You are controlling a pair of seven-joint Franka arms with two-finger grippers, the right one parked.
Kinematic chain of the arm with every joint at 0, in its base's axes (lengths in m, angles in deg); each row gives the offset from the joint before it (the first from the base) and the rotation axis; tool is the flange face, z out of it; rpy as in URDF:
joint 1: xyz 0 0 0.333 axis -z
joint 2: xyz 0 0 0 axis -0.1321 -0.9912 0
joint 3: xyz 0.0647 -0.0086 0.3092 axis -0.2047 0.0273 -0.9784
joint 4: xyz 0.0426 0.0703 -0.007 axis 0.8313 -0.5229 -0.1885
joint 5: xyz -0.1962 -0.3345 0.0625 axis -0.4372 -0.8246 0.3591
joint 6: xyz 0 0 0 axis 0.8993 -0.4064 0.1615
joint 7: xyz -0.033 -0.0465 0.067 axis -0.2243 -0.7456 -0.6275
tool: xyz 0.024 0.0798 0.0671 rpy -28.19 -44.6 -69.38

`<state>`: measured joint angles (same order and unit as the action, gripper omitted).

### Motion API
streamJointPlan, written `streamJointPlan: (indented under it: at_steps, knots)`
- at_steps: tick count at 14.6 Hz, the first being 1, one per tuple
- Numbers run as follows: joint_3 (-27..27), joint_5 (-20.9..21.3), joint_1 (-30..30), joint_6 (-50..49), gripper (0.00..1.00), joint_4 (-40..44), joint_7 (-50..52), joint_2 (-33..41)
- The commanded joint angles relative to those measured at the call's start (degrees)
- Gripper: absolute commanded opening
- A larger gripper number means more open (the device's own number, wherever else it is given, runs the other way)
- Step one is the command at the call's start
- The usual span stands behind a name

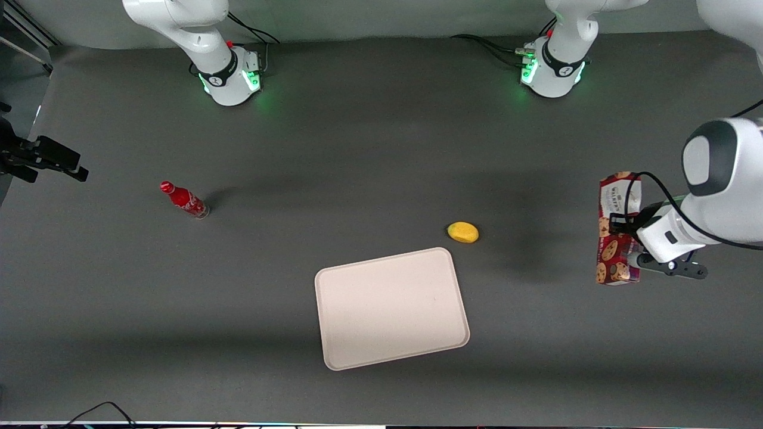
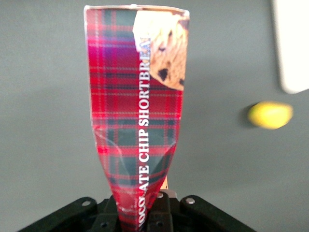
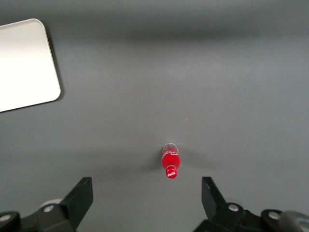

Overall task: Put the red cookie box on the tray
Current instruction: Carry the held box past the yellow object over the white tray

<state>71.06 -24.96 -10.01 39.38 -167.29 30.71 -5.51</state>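
Left-arm tool [image 1: 623, 238] is at the working arm's end of the grey worktop [image 1: 357, 149], raised above the surface, pinching the long narrow dark-red plaid cookie box [image 1: 617, 235]. In my wrist view the tool [image 2: 142, 212] clamps one end of the carton [image 2: 137, 106] hard enough that the cardboard creases and narrows between the fingers (plaid panel visibly dented just ahead of the grip). The box extends straight out from the tool, with its cookie picture near the free end. In the front view the box appears lengthwise, white label end farther from the front camera than the tool, cookie-print end nearer.

The large flat pale beige-pink tray with rounded corners [image 1: 390, 310] lies on the worktop well apart from the tool, toward the parked arm's end and nearer the front camera; nothing lies on it. A corner of it shows in the wrist view [image 2: 292, 48].

A small yellow rounded fruit [image 1: 463, 232] sits between the tool and the tray, near the tray's corner, not touching it (blurred in the wrist view [image 2: 270, 115]).

A small red bottle [image 1: 183, 199] lies far off toward the parked arm's end.
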Motion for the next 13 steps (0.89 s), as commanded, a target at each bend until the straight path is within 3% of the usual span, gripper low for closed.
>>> streamJointPlan:
  at_steps: [1, 7, 10, 13]
  knots:
    - [8.6, 0.2, 0.7, -5.1, 0.0, 9.3, 22.4, -2.0]
    - [19.2, 1.1, 1.8, 0.3, 0.0, 12.1, 39.7, -7.0]
    - [21.3, 7.9, 5.2, 10.6, 0.0, 12.3, 48.1, -14.3]
    - [22.5, 12.9, 6.1, 19.5, 0.0, 12.4, 49.8, -21.1]
